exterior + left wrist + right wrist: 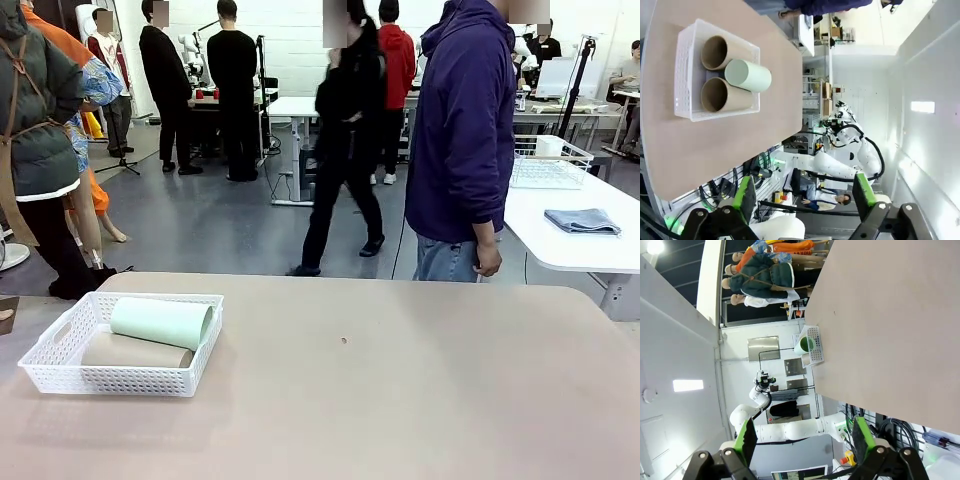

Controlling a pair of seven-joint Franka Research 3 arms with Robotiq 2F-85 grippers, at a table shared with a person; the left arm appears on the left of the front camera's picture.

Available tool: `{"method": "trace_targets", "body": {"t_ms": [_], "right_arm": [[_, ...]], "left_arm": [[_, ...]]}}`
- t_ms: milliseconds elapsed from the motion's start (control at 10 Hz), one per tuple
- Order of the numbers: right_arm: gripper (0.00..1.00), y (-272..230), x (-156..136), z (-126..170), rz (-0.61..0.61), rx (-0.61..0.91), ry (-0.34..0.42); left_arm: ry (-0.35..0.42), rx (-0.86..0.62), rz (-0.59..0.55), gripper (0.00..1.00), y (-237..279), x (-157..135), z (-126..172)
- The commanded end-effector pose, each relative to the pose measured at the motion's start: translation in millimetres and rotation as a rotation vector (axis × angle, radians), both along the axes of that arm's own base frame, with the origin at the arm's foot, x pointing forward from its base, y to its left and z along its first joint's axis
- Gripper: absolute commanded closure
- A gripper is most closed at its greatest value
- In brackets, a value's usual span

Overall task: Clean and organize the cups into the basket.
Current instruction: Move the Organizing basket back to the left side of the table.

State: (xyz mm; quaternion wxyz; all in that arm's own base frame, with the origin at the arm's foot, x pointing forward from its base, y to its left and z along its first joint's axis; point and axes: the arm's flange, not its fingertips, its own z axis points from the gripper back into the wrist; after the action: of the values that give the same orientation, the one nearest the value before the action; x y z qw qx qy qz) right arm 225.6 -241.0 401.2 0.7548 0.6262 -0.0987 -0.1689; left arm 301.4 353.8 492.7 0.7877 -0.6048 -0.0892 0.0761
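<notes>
At lower left of the front view, the white lattice basket (60,365) on the desk (400,400) already holds all three cups (735,75), mint one on top; both the left gripper (805,200) and right gripper (805,440) hang apart, empty, so the task looks finished.

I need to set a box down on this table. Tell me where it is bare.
The tan tabletop is bare from the shallow white lattice plastic basket across to its right edge, and along the far edge where the person in the purple hoodie stands. The far left corner is crowded: the basket holds two beige cylindrical cups with a pale mint green cup on top.
</notes>
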Motion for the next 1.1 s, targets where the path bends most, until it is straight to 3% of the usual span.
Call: {"method": "trace_targets", "body": {"t_ms": [0,300,400,1000], "right_arm": [[0.00,3,-3,0,0.001,-0.003,0.021],[0.00,3,-3,0,0.001,-0.003,0.021],[0.00,3,-3,0,0.001,-0.003,0.021],[0.00,3,-3,0,0.001,-0.003,0.021]], "left_arm": [[0.007,0.026,-0.008,0.00,37,6,10],[-0.029,0.086,0.029,0.00,32,-7,23],[0.004,0.039,0.027,0.00,19,0,5],[0.004,0.039,0.027,0.00,19,0,5]]}}
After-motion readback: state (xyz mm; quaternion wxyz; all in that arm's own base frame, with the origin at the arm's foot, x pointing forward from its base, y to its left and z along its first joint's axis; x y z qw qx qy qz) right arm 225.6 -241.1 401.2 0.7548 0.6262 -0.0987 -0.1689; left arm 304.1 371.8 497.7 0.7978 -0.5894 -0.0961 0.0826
